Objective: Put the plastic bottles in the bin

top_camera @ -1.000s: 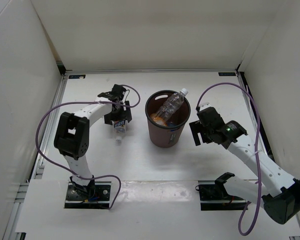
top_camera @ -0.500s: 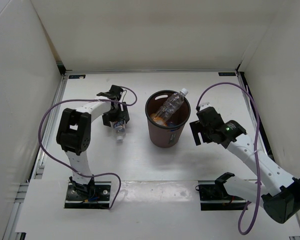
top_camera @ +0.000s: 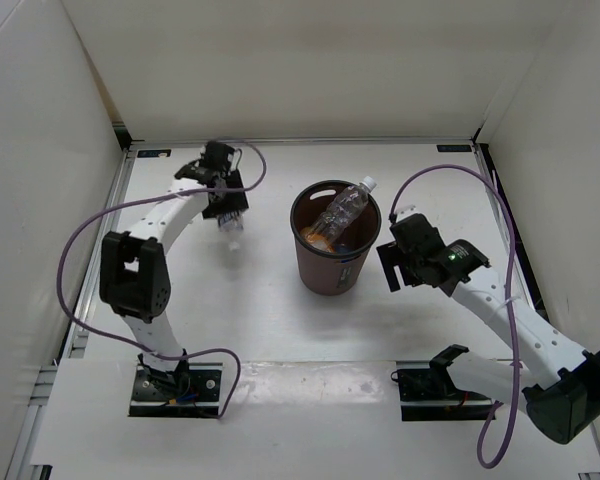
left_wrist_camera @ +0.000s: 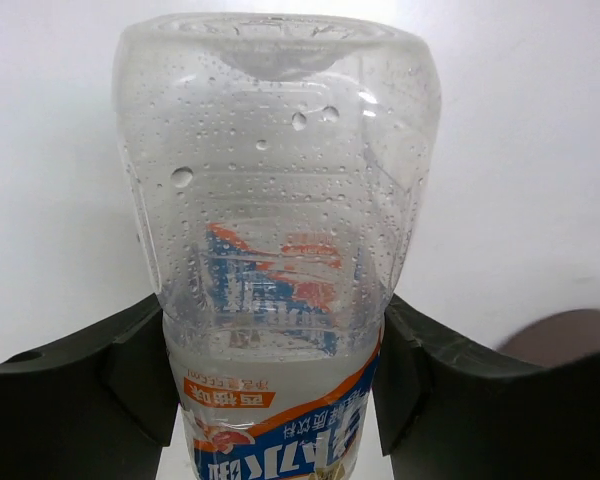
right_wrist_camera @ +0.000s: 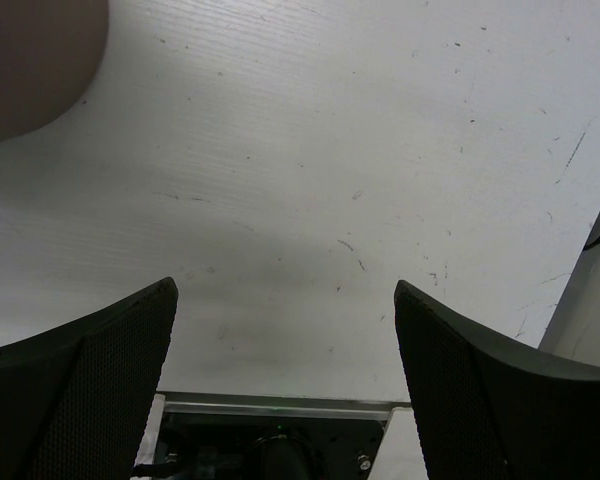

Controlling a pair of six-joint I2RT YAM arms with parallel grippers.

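My left gripper is shut on a clear blue-labelled bottle, left of the bin. In the left wrist view this bottle fills the frame, base away from me, with a black finger pressed on each side of my left gripper. The round dark brown bin holds a clear bottle whose white cap pokes over the far rim, and something orange lies under it. To the right of the bin my right gripper stands open and empty over the table, as the right wrist view of this gripper shows.
White walls close the table in on three sides. The bin's brown wall shows at the top left of the right wrist view and as a blur at the right of the left wrist view. Purple cables loop from both arms.
My left gripper has closed on the blue-labelled bottle and carried it toward the back left of the table. The right arm has barely moved.
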